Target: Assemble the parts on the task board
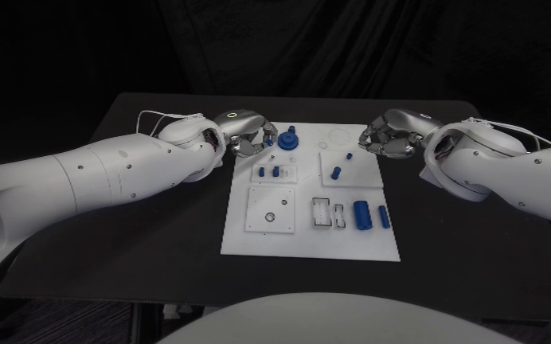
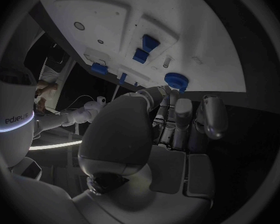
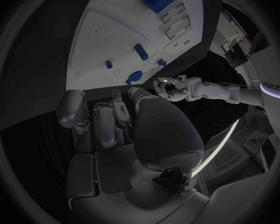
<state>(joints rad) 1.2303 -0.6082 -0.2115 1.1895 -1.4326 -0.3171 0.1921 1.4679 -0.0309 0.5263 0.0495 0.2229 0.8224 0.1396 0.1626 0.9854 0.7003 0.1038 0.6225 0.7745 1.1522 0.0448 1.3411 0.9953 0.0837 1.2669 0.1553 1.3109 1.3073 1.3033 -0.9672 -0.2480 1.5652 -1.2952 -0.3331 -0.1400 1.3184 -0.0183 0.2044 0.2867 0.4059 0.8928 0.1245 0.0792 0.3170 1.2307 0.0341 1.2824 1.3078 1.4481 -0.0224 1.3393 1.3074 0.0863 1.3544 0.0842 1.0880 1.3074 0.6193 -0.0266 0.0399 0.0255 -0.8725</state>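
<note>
The task board (image 1: pixel 310 224) lay in the middle of the black desk (image 1: pixel 150 248), its long axis running away from the robot. Near its far edge a blue round part with an upright stem (image 1: pixel 290 139) stood on the plate. Two short blue pegs (image 1: pixel 267 172) stood side by side in front of it, and a single blue peg (image 1: pixel 335 173) lay to their right. A larger blue cylinder (image 1: pixel 361 213) and a slimmer blue pin (image 1: pixel 384 216) lay near the board's right edge, both with their long axes pointing away from the robot. The left robot hand (image 1: pixel 248 135) hovered just beside the round part, fingers curled inward; whether they touched it could not be told. The right robot hand (image 1: pixel 390 137) hung past the board's far right corner, fingers apart, grasping nothing. The small recesses in the plate could be made out.
</note>
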